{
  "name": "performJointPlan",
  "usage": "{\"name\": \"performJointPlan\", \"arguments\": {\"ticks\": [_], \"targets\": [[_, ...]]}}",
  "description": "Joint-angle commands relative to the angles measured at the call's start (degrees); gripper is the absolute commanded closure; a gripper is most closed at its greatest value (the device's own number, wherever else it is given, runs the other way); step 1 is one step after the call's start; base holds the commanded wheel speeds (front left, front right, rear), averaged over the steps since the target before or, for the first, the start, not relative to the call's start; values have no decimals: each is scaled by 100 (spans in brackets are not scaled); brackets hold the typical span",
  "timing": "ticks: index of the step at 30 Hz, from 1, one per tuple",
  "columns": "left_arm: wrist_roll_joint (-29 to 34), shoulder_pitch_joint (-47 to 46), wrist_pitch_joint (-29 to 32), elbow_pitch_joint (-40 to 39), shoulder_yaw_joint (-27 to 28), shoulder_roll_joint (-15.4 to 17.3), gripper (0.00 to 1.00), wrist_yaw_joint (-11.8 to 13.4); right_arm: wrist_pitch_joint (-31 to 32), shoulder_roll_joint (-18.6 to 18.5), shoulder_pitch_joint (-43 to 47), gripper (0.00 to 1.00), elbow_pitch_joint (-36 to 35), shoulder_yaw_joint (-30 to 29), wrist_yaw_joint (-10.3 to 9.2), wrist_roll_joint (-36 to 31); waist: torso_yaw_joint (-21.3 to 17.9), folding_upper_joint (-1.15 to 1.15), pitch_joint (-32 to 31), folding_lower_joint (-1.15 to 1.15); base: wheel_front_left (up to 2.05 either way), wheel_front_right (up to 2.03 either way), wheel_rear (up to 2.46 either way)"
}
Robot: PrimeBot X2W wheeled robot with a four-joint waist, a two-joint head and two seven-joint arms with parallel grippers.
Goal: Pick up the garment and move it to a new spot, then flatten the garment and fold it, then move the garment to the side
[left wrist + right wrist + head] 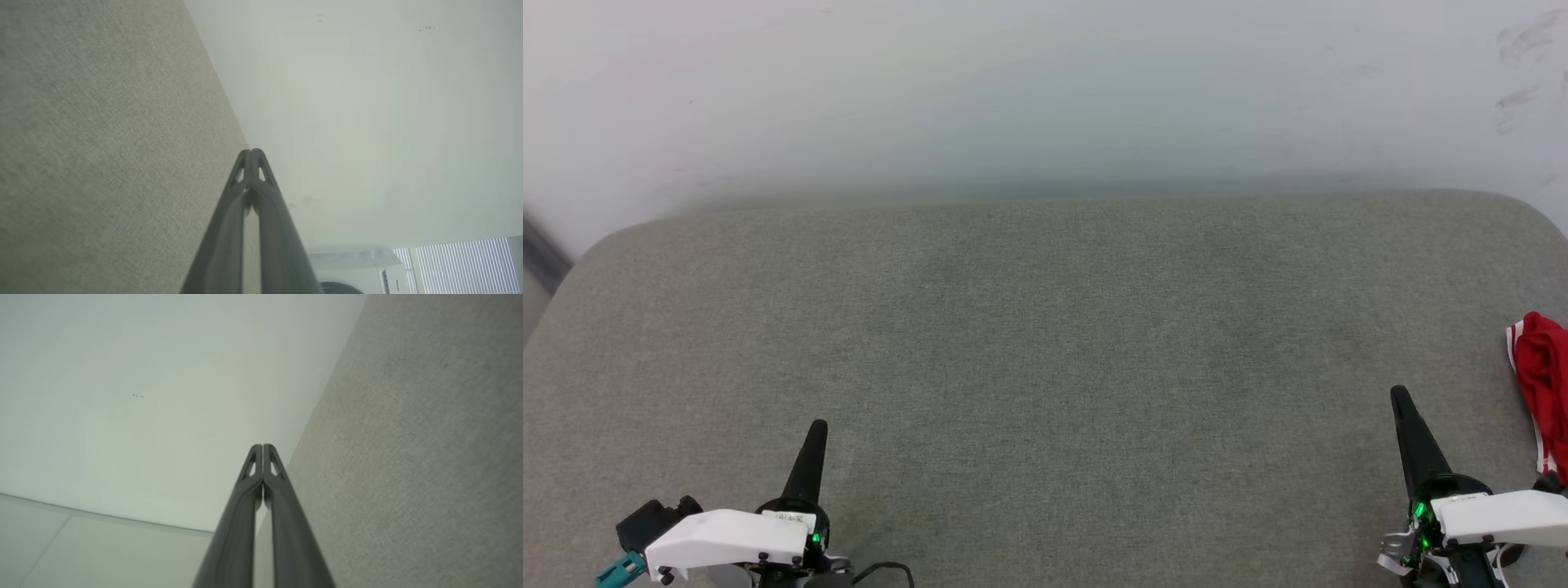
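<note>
Garment (pixel 1543 384): red, with white stripe trim, crumpled in a heap at the far right of the grey fabric-covered table (pixel 1045 343). The head view's edge cuts it off, so its full extent is unknown.

Right gripper (pixel 1401 398): near the heap, which lies on its right. Fingers pressed together, empty, not on the cloth.

Left gripper (pixel 817 426): fingers likewise pressed together and empty, well apart from the garment.

Handling estimate: light, limp and not fragile. It will sag and drape from any pinch and may drag on the textured cover.

Grip estimate: spread the fingers and pinch a raised fold or the striped edge on top of the heap. A thin single layer could slip out.
</note>
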Motion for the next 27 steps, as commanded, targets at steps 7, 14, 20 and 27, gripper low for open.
{"name": "performJointPlan", "arguments": {"ticks": [7,14,20,27], "targets": [[-416,-194,115,47,61,14,100,-65,106,-22,-186,100,59,-38,-1,402,-10,0,9,0,0,0,0],[-742,-272,210,98,105,5,100,-113,196,-13,-250,100,120,-59,-1,708,-20,0,17,0,0,0,0],[-1003,-334,284,142,139,-3,100,-137,271,-4,-301,100,164,-77,-2,961,-29,0,24,0,0,0,0],[-1296,-382,368,194,174,-14,100,-172,350,7,-360,100,227,-101,-2,1238,-39,0,33,0,0,0,0]]}}
